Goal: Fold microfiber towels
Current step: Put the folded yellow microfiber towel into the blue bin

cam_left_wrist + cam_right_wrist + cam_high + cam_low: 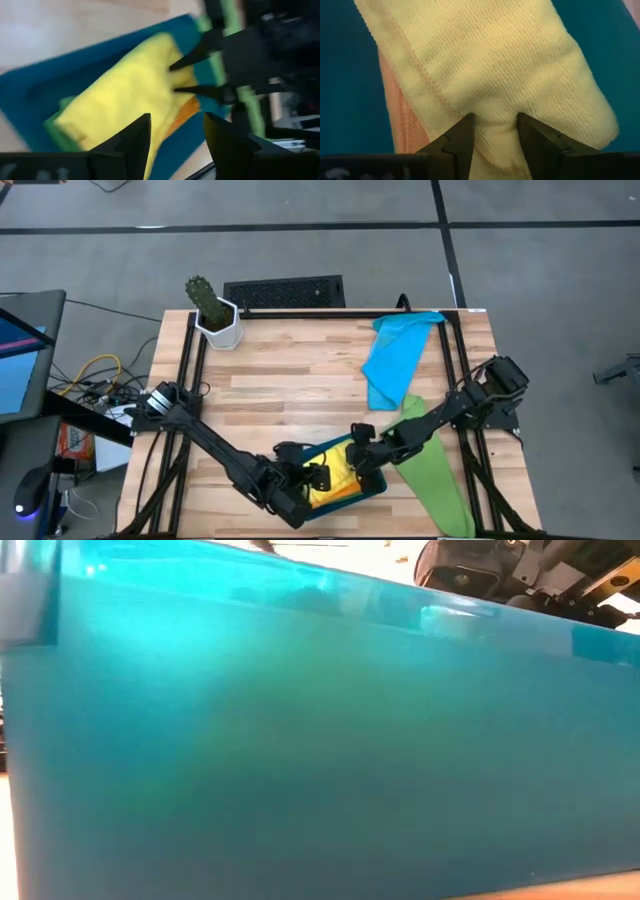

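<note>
A dark teal tray (378,486) sits at the table's near edge and fills the low view (320,740). In it lies a folded yellow towel (125,95) on top of an orange towel (395,110) and a green one (55,125). My right gripper (495,117) stands open, its tips on the yellow towel's right end. My left gripper (177,117) is open and hovers over the tray's left part (305,485), clear of the cloth. A blue towel (395,355) and a second green towel (440,475) lie crumpled on the table's right side. My right gripper has both open fingertips (175,67) set on the top of the yellow towel, near its end toward the table's right. The fingers slant down from the right. A small hump of the cloth (495,137) stands between them. The towel lies flat on the stack in the tray.
A potted cactus (215,315) stands at the far left corner. A black grille (285,292) lies just beyond the far edge. Bare wood lies across the table's middle and left.
</note>
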Controlling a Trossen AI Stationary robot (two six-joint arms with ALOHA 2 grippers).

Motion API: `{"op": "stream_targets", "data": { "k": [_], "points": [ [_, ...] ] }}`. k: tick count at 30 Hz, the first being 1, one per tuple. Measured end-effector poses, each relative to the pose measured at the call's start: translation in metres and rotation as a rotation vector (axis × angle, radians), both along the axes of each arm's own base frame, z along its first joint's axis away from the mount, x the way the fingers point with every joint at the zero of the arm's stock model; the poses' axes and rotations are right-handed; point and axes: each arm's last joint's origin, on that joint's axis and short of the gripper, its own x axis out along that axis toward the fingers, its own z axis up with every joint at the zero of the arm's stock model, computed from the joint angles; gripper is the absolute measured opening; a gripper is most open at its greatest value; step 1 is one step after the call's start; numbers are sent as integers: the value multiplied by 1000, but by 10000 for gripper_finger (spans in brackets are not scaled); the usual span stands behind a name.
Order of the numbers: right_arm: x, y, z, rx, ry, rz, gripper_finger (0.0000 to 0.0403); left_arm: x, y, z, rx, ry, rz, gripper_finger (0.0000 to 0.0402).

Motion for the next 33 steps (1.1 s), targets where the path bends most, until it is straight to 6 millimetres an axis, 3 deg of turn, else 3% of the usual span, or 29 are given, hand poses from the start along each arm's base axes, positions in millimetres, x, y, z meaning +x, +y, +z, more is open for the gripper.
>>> {"op": "stream_targets", "data": {
  "k": [4,14,16,23,29,33],
  "points": [
    [1,0,-4,-6,11,-1,175,12,-2,1,5,-44,-54,167],
    [1,0,-4,-3,11,-10,175,35,-17,-83,-86,227,-217,70],
    [1,0,-4,0,11,-14,175,34,-21,-89,-109,259,-246,52],
    [2,-4,-5,6,19,-35,175,33,-24,-92,-94,281,-266,10],
    [0,-4,3,15,11,-41,175,42,-27,-56,-11,234,-356,3],
    [-4,-7,25,48,-51,-43,175,38,-23,-41,47,283,-365,10]
  ]
}}
